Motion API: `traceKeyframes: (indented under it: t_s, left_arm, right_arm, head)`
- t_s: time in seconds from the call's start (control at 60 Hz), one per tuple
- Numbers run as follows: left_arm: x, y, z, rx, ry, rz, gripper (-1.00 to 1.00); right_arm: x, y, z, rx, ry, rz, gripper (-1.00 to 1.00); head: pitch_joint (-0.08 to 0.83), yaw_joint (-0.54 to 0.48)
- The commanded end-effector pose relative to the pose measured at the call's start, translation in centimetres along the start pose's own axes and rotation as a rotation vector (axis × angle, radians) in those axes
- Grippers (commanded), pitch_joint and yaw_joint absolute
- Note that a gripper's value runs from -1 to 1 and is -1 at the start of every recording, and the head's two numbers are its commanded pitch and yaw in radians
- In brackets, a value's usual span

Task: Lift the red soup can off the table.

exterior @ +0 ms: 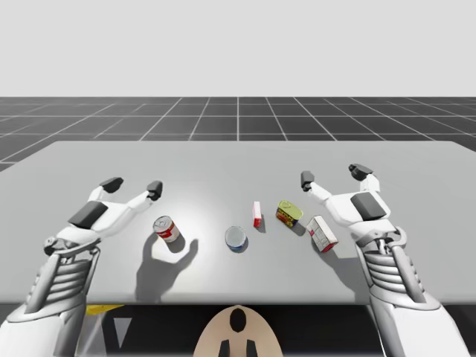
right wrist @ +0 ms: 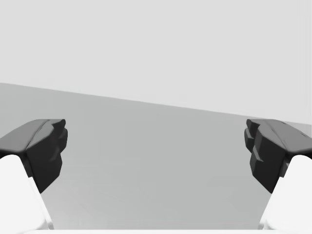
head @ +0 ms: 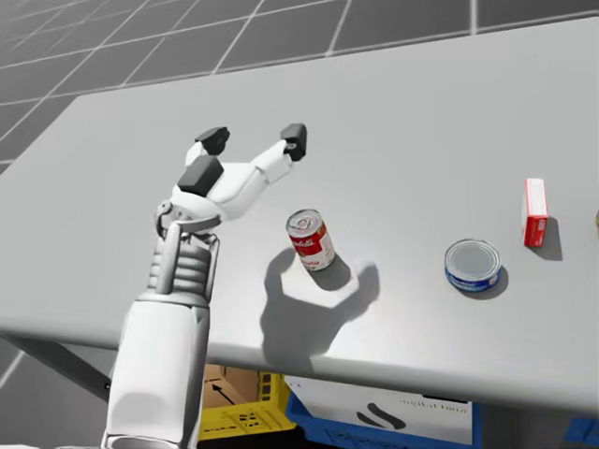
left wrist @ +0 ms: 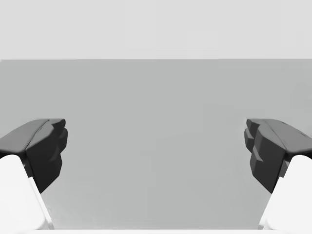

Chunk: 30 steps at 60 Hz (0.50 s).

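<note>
The red soup can (exterior: 167, 229) stands on its base on the grey table (exterior: 238, 160), toward my left side and near the front edge. My left gripper (exterior: 134, 186) is raised over the table just beyond the can and to its left, with its two dark fingertips spread wide and the can outside the gap between them. In the head view the can (head: 311, 239) sits just below the fingertip (head: 294, 138) nearer to it and apart from it, beside the white body of the hand, and the hand's shadow falls on the table at the can's near side. The left wrist view looks past the same spread fingers (left wrist: 46, 146) at bare table top. To the right of the red soup can, near it, lies a flat blue can (exterior: 236, 239). Further right of the red soup can stands a small red and white box (exterior: 256, 214), then a green and yellow can (exterior: 289, 213) that looks tilted, then a larger red and white box (exterior: 322, 233). My right gripper (exterior: 333, 175) is held well apart from the red soup can, beyond that larger box, with its fingers also spread wide; the right wrist view shows plain table between its fingers (right wrist: 46, 146).
</note>
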<state>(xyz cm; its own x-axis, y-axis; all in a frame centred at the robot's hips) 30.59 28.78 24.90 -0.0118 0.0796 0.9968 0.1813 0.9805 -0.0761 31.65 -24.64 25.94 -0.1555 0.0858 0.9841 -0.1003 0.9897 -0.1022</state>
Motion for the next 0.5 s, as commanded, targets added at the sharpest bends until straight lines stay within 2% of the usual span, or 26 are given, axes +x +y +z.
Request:
traceKeyframes:
  t_s: [0.017, 0.067, 0.183, 0.267, 0.383, 0.5]
  left_arm:
    - [2.3, -0.1, 1.7, -0.025, 0.036, 0.027, -1.0]
    - [3.2, -0.1, 2.9, -0.036, 0.06, 0.02, -1.0]
    - [3.5, -0.3, 4.9, -0.082, 0.078, 0.014, -1.0]
    - [2.8, -0.5, 6.7, -0.133, 0.11, -0.009, -1.0]
    - [1.5, -0.4, 8.6, -0.201, 0.161, 0.012, -1.0]
    - [-0.4, -0.1, 9.9, -0.244, 0.194, 0.01, -1.0]
  right_arm:
    - [0.0, 0.1, 0.0, 0.0, 0.001, 0.001, -1.0]
    - [-0.1, 0.1, -0.1, 0.001, 0.002, 0.004, -1.0]
    - [-0.3, 0.2, -0.1, 0.0, 0.007, 0.004, -1.0]
    - [-0.2, 0.2, -0.1, -0.003, 0.005, 0.003, -1.0]
    - [0.1, 0.0, 0.0, -0.011, -0.002, -0.005, -1.0]
    - [0.1, 0.0, 0.0, -0.013, -0.003, -0.005, -1.0]
  head:
    - [0.682, 0.39]
    - [0.684, 0.39]
    - [0.683, 0.4]
    - [0.685, 0.4]
    - [0.688, 0.41]
    - [0.689, 0.4]
